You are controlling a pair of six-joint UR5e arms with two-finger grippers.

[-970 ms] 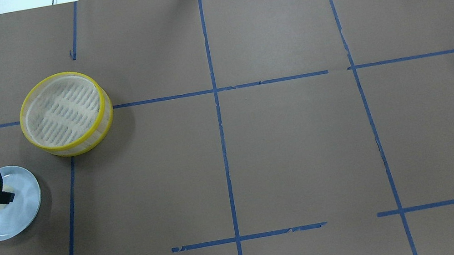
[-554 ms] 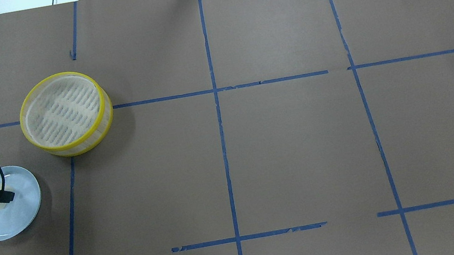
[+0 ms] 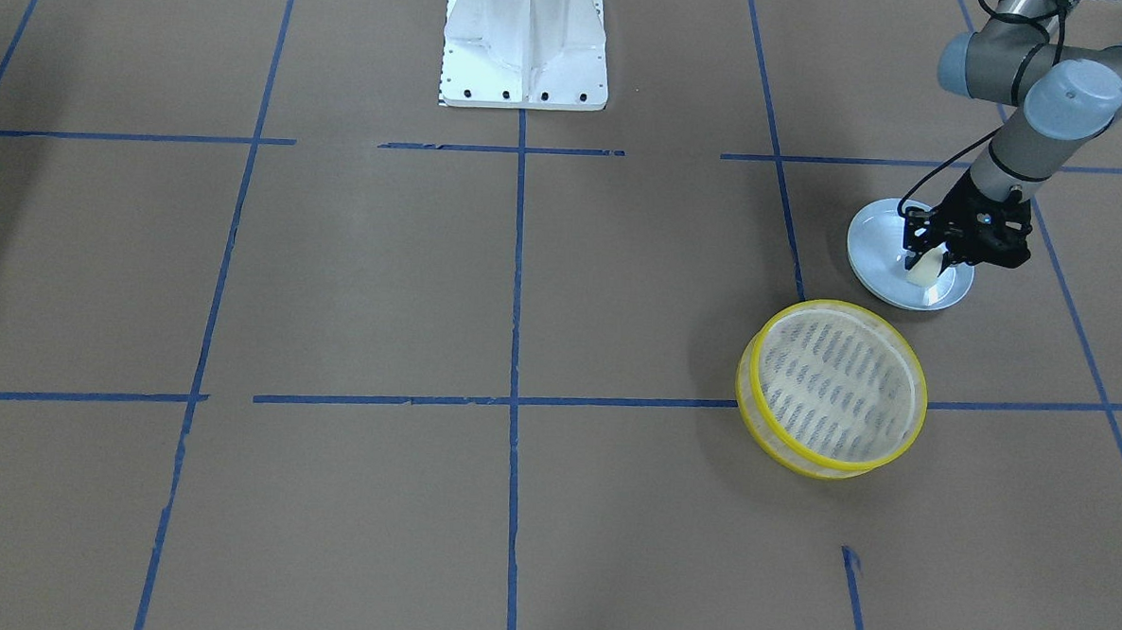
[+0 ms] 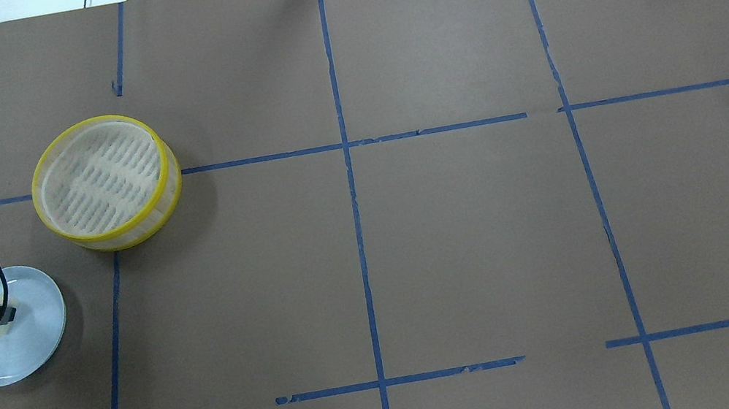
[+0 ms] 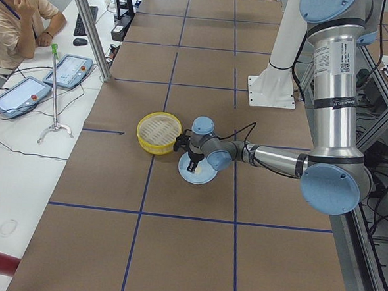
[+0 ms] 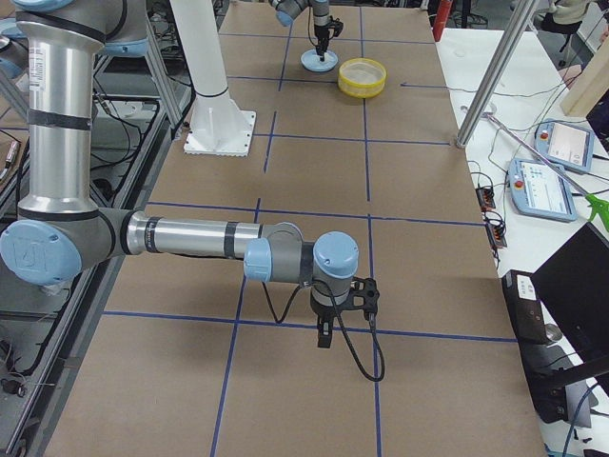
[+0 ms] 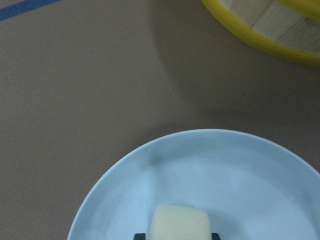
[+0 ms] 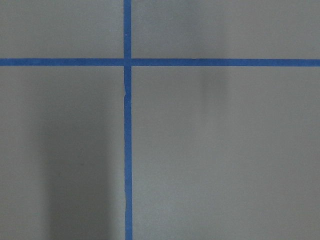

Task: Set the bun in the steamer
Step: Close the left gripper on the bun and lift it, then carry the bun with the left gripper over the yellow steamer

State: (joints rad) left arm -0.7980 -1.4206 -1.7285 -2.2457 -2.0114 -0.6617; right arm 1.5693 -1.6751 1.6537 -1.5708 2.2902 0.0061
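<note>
Overhead exterior view: we are seeing the left gripper drawing its dark fingers closer together over the plate than a second ago. Their outline is reading shorter and narrower, while wrist and plate are keeping their places

Left wrist view: both fingertips are pressing against the sides of the bun, so we are logging the hand as pinching the bun. The bun is sitting on or just above the plate, and we are not able to tell which

The steamer is standing empty near the plate, not touching it. We are judging the grasp as only just made, with the lift and the carry to the steamer remaining

The right gripper is hanging well apart from all of this, its fingers spread wide open
</note>
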